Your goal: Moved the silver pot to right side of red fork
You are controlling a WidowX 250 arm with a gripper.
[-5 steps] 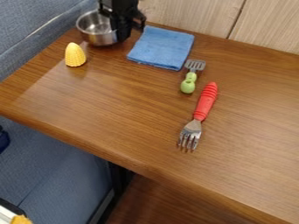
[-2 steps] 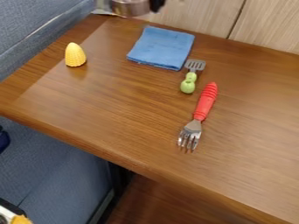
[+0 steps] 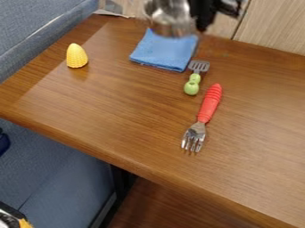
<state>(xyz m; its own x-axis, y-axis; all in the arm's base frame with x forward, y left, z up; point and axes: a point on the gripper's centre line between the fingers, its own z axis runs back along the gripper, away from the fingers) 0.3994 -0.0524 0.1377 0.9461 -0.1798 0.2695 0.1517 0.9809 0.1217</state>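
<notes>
Holding silver pot (image 3: 170,18) aloft, fingers (image 3: 201,18) clamped at side, prob. to clear towel (image 3: 162,53) en route R of fork (image 3: 209,104).

No legible print anywhere.

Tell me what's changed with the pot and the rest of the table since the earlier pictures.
The silver pot, in the pincer, has been lifted off the table's far left corner and carried rightward in the picture, now overlapping the blue cloth's far edge. The cloth, yellow corn, green-handled spatula and red fork stayed put.
</notes>
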